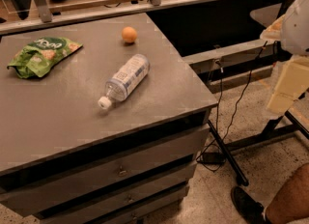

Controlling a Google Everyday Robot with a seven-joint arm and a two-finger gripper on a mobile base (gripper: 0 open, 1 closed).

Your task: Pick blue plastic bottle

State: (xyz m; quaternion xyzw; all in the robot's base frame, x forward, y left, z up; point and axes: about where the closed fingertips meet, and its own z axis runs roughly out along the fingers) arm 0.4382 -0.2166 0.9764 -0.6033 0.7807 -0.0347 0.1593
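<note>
The pincer [286,90] hangs at the far right of the view, out past the desk's [72,126] right edge and over the floor, not over the desktop. It is wide apart.

The blue plastic bottle [125,79] lies well apart from the pincer, off to its left as the camera sees it, around the middle of the desk. It is on its side, with its long axis running diagonally. The white cap [104,103] points toward the near-left, the end farther from the pincer, and the base is the end nearer to it. My guess is that the reach must cross the desk's right edge and meet the bottle across that diagonal, at the label.

Beyond the bottle from the pincer sits a small orange ball [129,35], near the bottle's base but not touching it. A green snack bag [41,55] lies farther left, well clear.

The desktop is flat, grey and matte, with drawers [120,170] below. Under the pincer are a speckled floor, loose cables [227,126] and a person's leg [292,199].
</note>
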